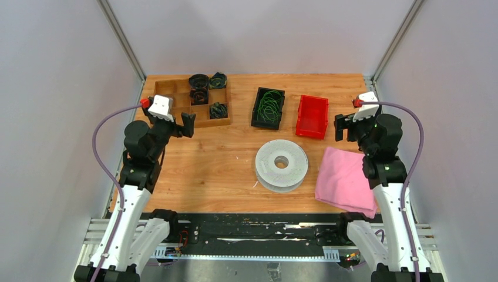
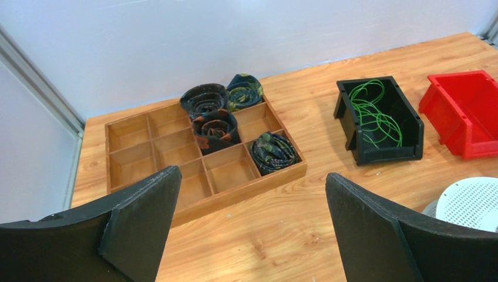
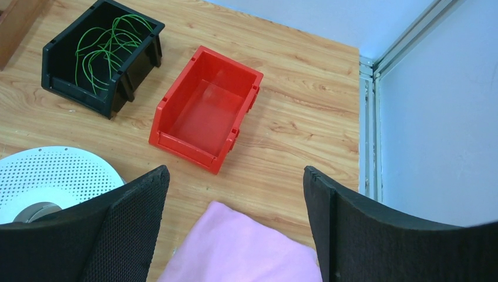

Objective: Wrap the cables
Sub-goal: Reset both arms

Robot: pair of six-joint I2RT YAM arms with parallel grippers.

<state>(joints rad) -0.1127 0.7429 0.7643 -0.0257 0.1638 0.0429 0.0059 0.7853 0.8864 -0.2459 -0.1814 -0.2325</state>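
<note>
- The left hand (image 2: 252, 182) hovers above the left part of the wooden surface (image 1: 205, 164), just beside the near edge of a wooden tray (image 2: 235, 197). Its two dark fingers stand wide apart with nothing between them.
- In the tray's right-hand compartments we count four small dark bundles (image 2: 208, 103). They look like rolled-up patterned cloth.
- Right of the tray, and apart from it, stands a black bin (image 2: 387, 154). The cables (image 2: 376, 114) lie inside it as thin green loops curling over one another.
- Nearer the arms than the black bin, a round grey perforated spool (image 1: 281, 164) lies flat on the surface.
- A red bin (image 3: 202, 111) sits just beside the black one, on its right.
- A folded pink cloth (image 1: 346, 179) lies near the front edge, right of the spool.
- The right hand (image 3: 235, 173) hangs over the far edge of the cloth, near the red bin. Its fingers are spread apart and grip nothing.
</note>
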